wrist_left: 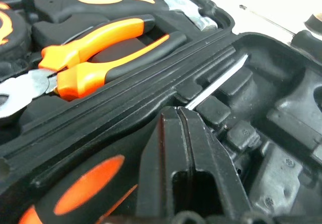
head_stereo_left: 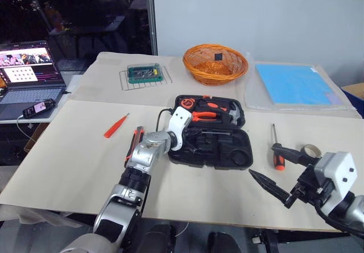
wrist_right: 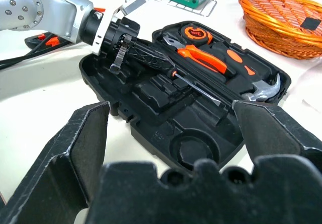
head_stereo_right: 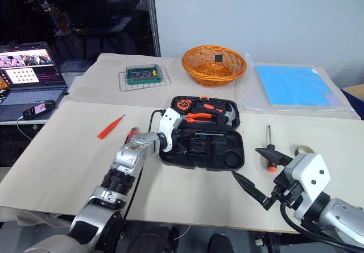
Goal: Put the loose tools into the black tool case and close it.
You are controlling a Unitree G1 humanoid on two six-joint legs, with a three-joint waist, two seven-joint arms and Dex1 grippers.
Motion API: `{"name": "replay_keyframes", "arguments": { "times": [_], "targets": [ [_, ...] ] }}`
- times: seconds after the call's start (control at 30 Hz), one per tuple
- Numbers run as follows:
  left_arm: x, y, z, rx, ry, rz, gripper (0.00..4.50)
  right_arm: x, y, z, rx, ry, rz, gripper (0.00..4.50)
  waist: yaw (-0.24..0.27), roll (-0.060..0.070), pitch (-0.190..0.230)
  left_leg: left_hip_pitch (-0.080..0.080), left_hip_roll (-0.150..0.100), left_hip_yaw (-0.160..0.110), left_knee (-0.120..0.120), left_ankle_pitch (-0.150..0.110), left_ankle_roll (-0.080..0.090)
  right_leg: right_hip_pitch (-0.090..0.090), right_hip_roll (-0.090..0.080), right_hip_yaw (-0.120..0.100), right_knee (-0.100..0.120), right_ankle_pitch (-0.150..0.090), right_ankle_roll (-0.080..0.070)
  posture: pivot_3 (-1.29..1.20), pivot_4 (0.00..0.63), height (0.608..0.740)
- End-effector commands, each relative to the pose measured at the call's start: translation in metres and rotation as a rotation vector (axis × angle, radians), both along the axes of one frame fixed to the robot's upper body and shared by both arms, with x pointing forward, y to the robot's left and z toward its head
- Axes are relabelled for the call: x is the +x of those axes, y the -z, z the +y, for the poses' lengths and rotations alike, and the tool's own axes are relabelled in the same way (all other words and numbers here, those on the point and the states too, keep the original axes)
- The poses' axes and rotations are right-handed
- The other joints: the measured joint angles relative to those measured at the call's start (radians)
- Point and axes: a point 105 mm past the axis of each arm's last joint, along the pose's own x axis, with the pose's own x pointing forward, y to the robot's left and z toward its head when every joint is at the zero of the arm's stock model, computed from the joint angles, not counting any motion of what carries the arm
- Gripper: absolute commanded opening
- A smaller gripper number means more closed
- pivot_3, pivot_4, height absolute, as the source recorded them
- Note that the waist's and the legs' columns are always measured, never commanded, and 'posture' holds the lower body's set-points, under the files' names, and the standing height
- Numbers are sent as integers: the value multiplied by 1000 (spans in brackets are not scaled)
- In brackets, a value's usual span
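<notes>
The black tool case (head_stereo_left: 210, 133) lies open mid-counter. Over its front half, the left gripper (wrist_right: 151, 58) is pressed together above a slotted screwdriver (wrist_left: 216, 85); beside the case, the right gripper (head_stereo_left: 278, 176) gapes wide.

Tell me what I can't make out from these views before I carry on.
- Utility knife: mostly hidden behind the left arm, right eye view.
- Screwdriver in the black tool case: its handle is covered by the left end effector, right wrist view.
- Tape roll: partly blocked by the right end effector.
</notes>
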Motion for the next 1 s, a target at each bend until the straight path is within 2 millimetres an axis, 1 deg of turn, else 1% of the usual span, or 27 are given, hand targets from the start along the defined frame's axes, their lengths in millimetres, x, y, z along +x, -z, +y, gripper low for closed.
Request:
{"name": "replay_keyframes", "arguments": {
  "times": [0.03,0.17,0.2,0.23,0.27,0.3,0.37,0.4,0.43,0.47,0.5,0.53,0.57,0.63,0.67,0.7,0.77,0.8,0.83,0.9,0.93,1.0],
  "targets": [
    [0,13,3,69,7,12,35,-3,-9,1,-21,9,-64,4500,-1,0,0,0,0,0,0,0,0,0,0,0,0,0,0,0,150,740],
    [0,31,6,192,16,4,35,-4,-8,2,-19,14,-62,4500,2,0,0,0,0,0,0,0,0,0,0,0,0,0,0,0,150,740],
    [0,40,8,261,21,0,35,-4,-7,1,-22,19,-60,4500,1,0,0,0,0,0,0,0,0,1,0,0,0,0,0,0,150,740],
    [0,43,10,287,20,-9,35,-3,-7,1,-24,26,-58,4500,1,0,0,1,0,0,0,0,0,1,0,0,0,0,0,0,150,740],
    [1,42,10,277,13,-19,35,-2,-6,-1,-25,38,-56,4500,1,0,-1,2,0,0,0,0,0,2,0,0,0,0,0,0,150,740],
    [2,37,9,247,8,-33,35,0,-5,-2,-28,52,-54,4500,0,1,-1,3,0,0,0,0,0,3,0,0,0,0,0,0,150,740],
    [1,5,4,69,21,-92,35,6,-4,-11,-41,120,-59,4500,-3,1,-1,4,1,0,0,0,0,4,-1,0,0,-1,-2,0,150,740],
    [-2,-9,3,-13,37,-112,35,10,-6,-16,-45,159,-75,4500,-4,1,-1,4,2,0,0,0,0,3,-1,0,0,-3,-5,0,150,740],
    [-8,-26,5,-76,77,-164,35,17,-2,-24,-45,221,-53,4500,-7,1,-1,4,2,0,0,0,0,3,-1,0,0,-3,-5,0,150,740],
    [-15,-38,6,-130,123,-203,35,23,3,-30,-52,270,-26,4500,-13,1,-1,4,2,0,0,0,-1,2,-1,1,0,-3,-5,0,150,740],
    [-21,-43,9,-129,164,-224,35,28,6,-35,-47,312,-4,4500,-21,0,0,3,2,0,0,0,-1,1,-1,1,0,-3,-5,0,150,740],
    [-29,-47,14,-151,217,-196,35,35,9,-39,-35,345,21,4500,-26,0,0,3,2,0,0,0,-1,0,-2,1,0,-1,-6,0,150,740],
    [-35,-50,18,-163,253,-172,270,39,11,-43,-42,379,43,4500,-29,0,0,1,2,0,0,0,-1,0,-2,0,0,0,-8,0,150,740],
    [-48,-60,24,-151,344,-176,751,53,19,-58,-137,484,102,4500,-33,1,1,-1,1,0,0,1,-2,-2,-1,0,1,1,-11,0,150,740],
    [-54,-65,27,-134,389,-185,1023,61,23,-62,-161,508,142,4500,-32,1,1,-1,1,0,0,2,-3,-3,0,1,1,4,-14,0,150,740],
    [-60,-69,29,-121,429,-192,1480,68,27,-64,-159,513,189,4500,-32,2,1,-1,1,0,0,2,-2,-3,0,1,1,5,-18,0,150,740],
    [-71,-77,33,-100,492,-199,2179,83,33,-69,-135,551,267,4500,-30,2,3,-2,1,0,0,2,-2,-4,1,0,1,5,-20,0,150,740],
    [-76,-81,34,-88,518,-204,2546,92,35,-74,-125,589,298,4500,-30,2,3,-2,1,0,0,3,-1,-4,1,0,1,5,-20,0,150,740],
    [-82,-85,35,-79,541,-208,2963,100,39,-78,-121,614,333,4500,-31,2,5,-2,1,0,0,6,4,-3,2,0,1,5,-20,0,150,740],
    [-92,-92,36,-60,573,-219,3698,114,49,-83,-113,650,405,4500,-29,3,8,-2,1,0,0,6,5,-4,1,0,1,5,-21,0,150,740],
    [-95,-94,37,-51,579,-225,3806,118,56,-83,-104,652,452,4500,-27,2,8,-2,1,0,0,6,5,-4,1,0,0,5,-20,0,150,740],
    [-98,-97,37,-41,572,-234,3889,123,63,-84,-101,659,499,3986,-27,2,9,-2,0,0,0,7,6,-4,2,0,0,4,-20,0,150,740]
  ]
}}
